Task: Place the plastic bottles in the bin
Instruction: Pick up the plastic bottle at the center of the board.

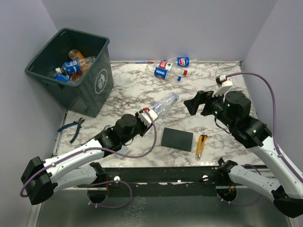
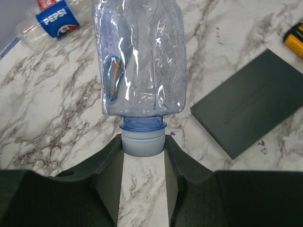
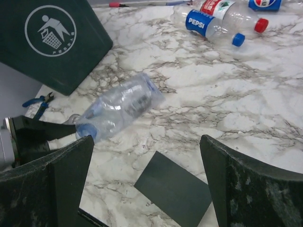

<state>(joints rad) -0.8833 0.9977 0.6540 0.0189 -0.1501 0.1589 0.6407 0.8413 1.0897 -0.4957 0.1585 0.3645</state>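
My left gripper (image 1: pixel 150 113) is shut on the cap end of a clear crushed plastic bottle (image 1: pixel 165 102); in the left wrist view the white cap (image 2: pixel 143 143) sits pinched between the fingers and the bottle body (image 2: pixel 140 56) points away. It also shows in the right wrist view (image 3: pixel 118 108). My right gripper (image 1: pixel 198 105) is open and empty above the table, right of the bottle. The dark grey-green bin (image 1: pixel 71 68) stands at the far left with several bottles inside. Three labelled bottles (image 1: pixel 169 68) lie at the table's far edge, also in the right wrist view (image 3: pixel 215 21).
A black flat square pad (image 1: pixel 177 139) lies in front of the held bottle. A yellow utility knife (image 1: pixel 201 145) lies right of the pad. Blue-handled pliers (image 1: pixel 72 126) lie by the bin's near corner. A pen (image 1: pixel 142 62) lies at the far edge.
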